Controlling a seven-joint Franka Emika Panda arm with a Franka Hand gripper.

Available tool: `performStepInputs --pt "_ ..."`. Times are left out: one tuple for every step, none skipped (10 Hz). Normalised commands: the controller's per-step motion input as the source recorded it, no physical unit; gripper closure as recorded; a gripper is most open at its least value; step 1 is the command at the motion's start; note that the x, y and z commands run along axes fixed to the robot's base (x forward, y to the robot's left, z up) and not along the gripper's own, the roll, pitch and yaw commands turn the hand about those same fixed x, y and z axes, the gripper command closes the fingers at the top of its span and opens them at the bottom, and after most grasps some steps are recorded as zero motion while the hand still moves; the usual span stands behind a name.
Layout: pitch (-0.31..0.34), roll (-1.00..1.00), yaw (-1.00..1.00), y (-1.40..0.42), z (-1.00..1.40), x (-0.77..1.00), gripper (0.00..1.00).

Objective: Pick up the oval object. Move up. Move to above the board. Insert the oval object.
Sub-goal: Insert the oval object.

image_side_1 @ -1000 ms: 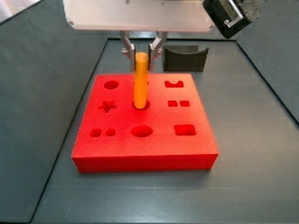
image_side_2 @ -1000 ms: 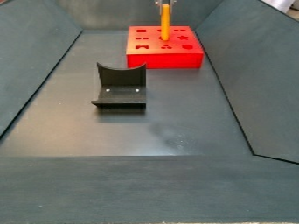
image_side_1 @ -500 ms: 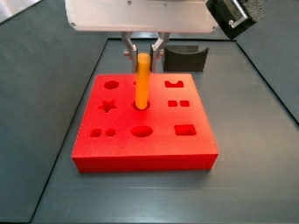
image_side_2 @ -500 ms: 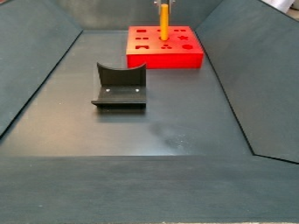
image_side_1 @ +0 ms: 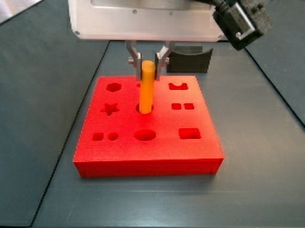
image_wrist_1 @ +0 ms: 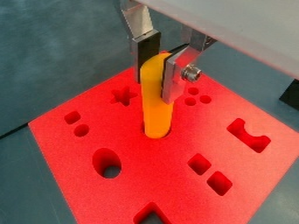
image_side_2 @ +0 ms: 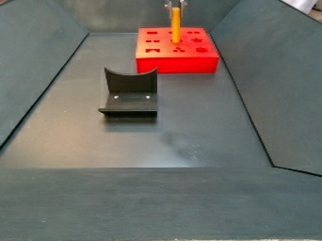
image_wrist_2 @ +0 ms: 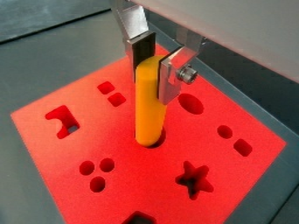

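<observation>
Nearest us in a side view stands the fixture (image_side_2: 127,91), dark and L-shaped on the matte grey floor, well short of the gripper (image_side_2: 175,8). Beyond, below the gripper (image_wrist_1: 165,63), we see the board (image_wrist_1: 239,179), a foamy red slab with cut recesses. Its silver fingers (image_wrist_2: 177,68) pinch the top of the oval object (image_wrist_2: 147,103), a smooth orange-yellow peg, upright, whose lower end meets a central recess.

You have a dark grey floor (image_side_2: 176,141) carrying two things: the board (image_side_2: 183,58) at its far end, lying flat, and the fixture (image_side_2: 128,92) standing well apart from the board, nearer the camera. The gripper (image_side_1: 149,66) hangs over the board's middle, above the floor.
</observation>
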Motion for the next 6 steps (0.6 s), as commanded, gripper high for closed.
performStepInputs --pt "-0.001 0.01 0.0 0.09 -0.91 0.02 1.0" --pt "-0.031 0.08 0.0 0.07 -1.0 0.0 1.0" --pt "-0.036 0.05 0.0 0.05 -1.0 0.0 1.0" --pt "-0.046 0.0 0.0 0.04 -1.0 0.0 1.0" --pt "-0.037 0.0 0.0 0.01 -1.0 0.0 1.0" --pt "-0.027 0.0 0.0 0.01 -1.0 -0.03 1.0"
